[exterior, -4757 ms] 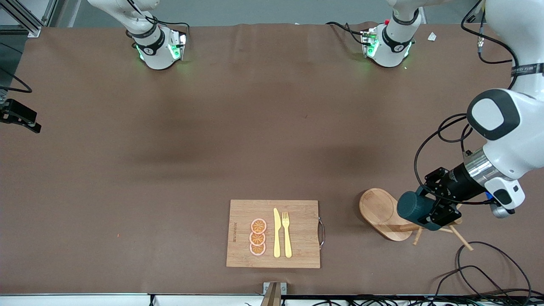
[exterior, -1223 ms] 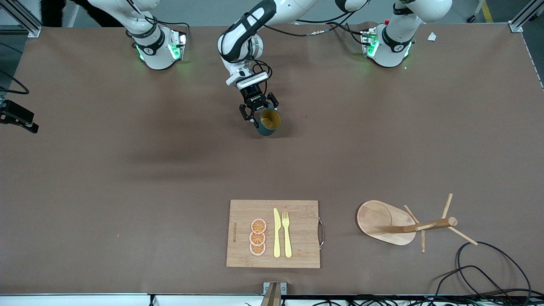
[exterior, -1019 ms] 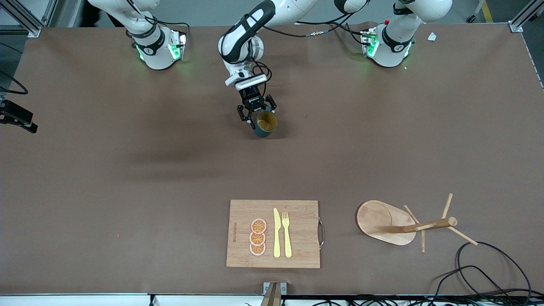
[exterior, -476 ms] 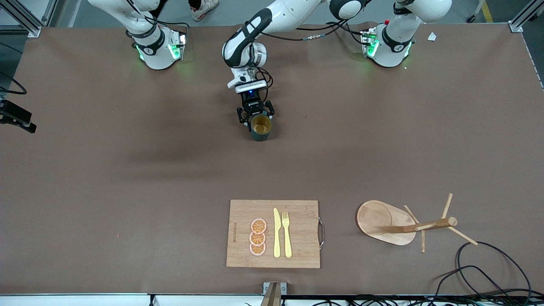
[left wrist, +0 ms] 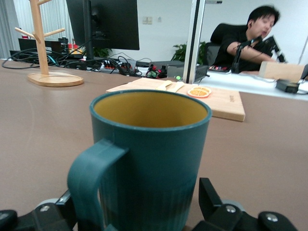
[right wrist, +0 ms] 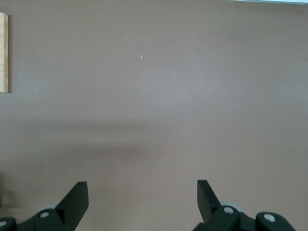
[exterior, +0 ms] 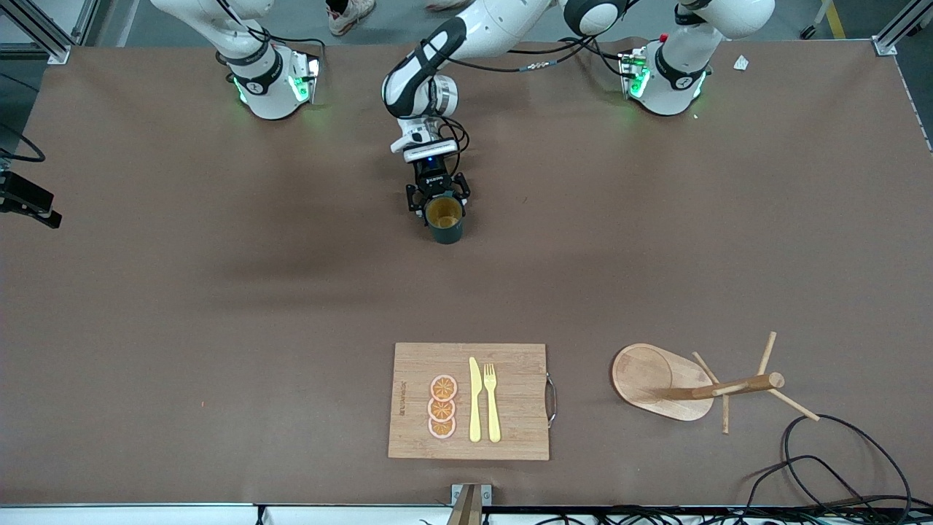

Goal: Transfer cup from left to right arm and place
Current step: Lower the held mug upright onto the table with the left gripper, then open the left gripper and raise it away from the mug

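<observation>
The dark teal cup (exterior: 445, 222) stands upright, tan-yellow inside showing, at the middle of the table between the two arm bases and much farther from the front camera than the cutting board. My left gripper (exterior: 437, 206) reaches across from its base and is open around the cup, one finger at each side of its wall. In the left wrist view the cup (left wrist: 151, 159) fills the space between my left gripper's (left wrist: 137, 195) fingers, handle toward the camera. I cannot tell whether its base touches the table. My right gripper (right wrist: 142, 185) is open and empty over bare table, at the left edge of the front view.
A wooden cutting board (exterior: 510, 401) with a yellow knife, a fork and three orange slices lies near the front edge. A wooden mug tree (exterior: 660, 379) stands beside it toward the left arm's end. Cables (exterior: 824, 452) lie at that front corner.
The left gripper carried the cup from the mug tree to the table's middle. Over the last second it shifted slightly toward the right arm's end and the cup turned from tilted to upright.
</observation>
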